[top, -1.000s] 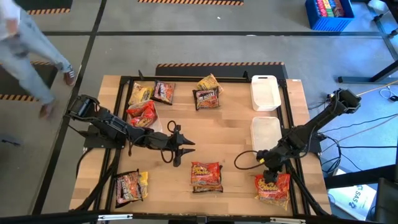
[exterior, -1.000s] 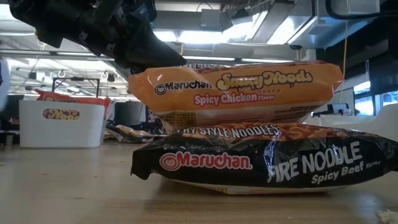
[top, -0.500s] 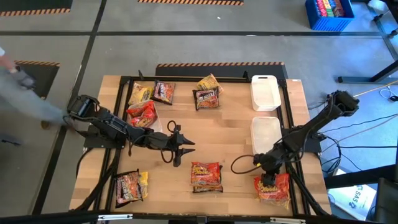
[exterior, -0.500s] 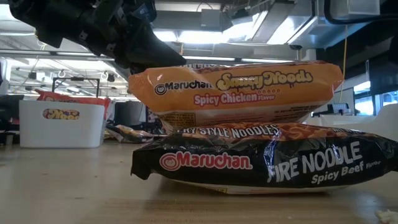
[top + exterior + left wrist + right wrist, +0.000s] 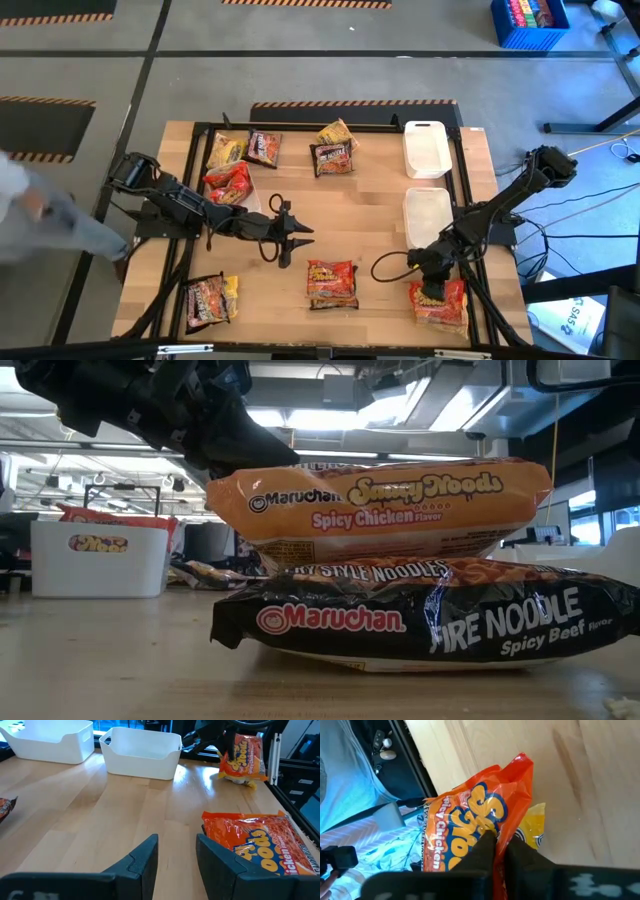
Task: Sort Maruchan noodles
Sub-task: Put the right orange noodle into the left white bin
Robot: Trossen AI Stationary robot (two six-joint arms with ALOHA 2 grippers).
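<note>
At the near right, my right gripper (image 5: 430,283) is shut on a red-orange Maruchan packet (image 5: 442,308) that lies over a yellow packet (image 5: 532,827). My left gripper (image 5: 291,243) hovers open at mid-table, nothing between its fingers (image 5: 177,855). It stands just far-left of a red-orange packet (image 5: 332,280) stacked on a dark one (image 5: 420,622). More packets lie at the far left: yellow (image 5: 227,150), dark (image 5: 264,148), red (image 5: 230,183), yellow (image 5: 336,132) and dark (image 5: 332,159). A dark and yellow pair (image 5: 210,298) lies near left. My right gripper pinches the red-orange packet's crinkled far end (image 5: 496,826) between its two fingers, coming from above and slanting toward the near edge. In the left wrist view the packet (image 5: 242,760) stands tilted up below the gripper, its lower end down by the yellow packet (image 5: 240,780).
Two white trays (image 5: 425,148) (image 5: 428,215) stand at the far right, just beyond my right gripper. A black frame (image 5: 200,130) runs round the tabletop. A person (image 5: 45,220) passes by the table's left side. Bare wood lies at mid-table between the arms.
My right gripper has sunk a little toward the near edge onto the red-orange packet at the near right and shut on its far end, and the packet has bunched up slightly there. The person has walked along the table's left side.
</note>
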